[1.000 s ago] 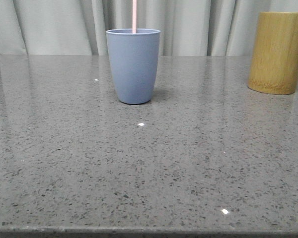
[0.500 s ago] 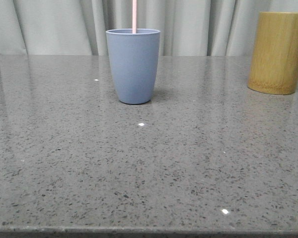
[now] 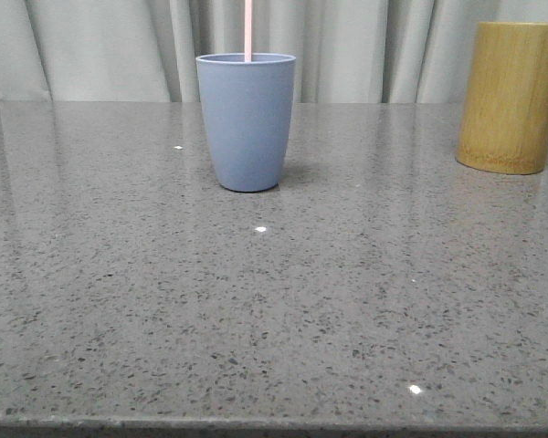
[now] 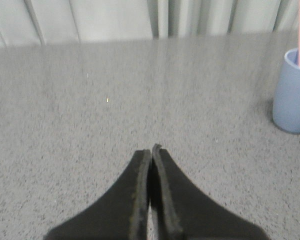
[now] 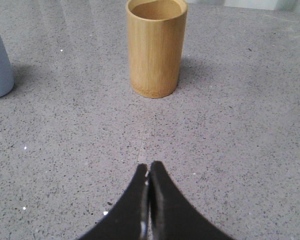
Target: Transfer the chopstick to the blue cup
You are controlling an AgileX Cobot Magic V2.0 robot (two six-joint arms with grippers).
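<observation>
Left gripper (image 4: pixel 151 156): nearest in the left wrist view, its two black fingers pressed together with nothing between them, held above the bare grey table (image 3: pixel 274 310).
Right gripper (image 5: pixel 149 172): likewise closed and empty in the right wrist view, well short of the bamboo cup (image 5: pixel 156 46).
Blue cup (image 3: pixel 246 120): upright on the table, left of centre and farther back, well apart from both grippers.
Chopstick (image 3: pixel 247 30): stands inside the blue cup, rising near-vertical past the rim and out of the top of the front view; the left wrist view shows it against the cup's inner wall.
Bamboo cup, front view (image 3: pixel 511 96): far right, upright; from the right wrist view it looks empty, though its bottom is partly in shadow.
Curtain (image 3: pixel 100 46): pale folds behind everything.
Step in hand: by my reading the transfer itself is done, the stick resting in its target with no hand on it.
Next move: little is called for beyond keeping both arms clear of the cup so the tall stick is not tipped.
Change from a second ago: almost none; the blue cup sits a hair to the right in the frame, and the chopstick has the same upright stance.
</observation>
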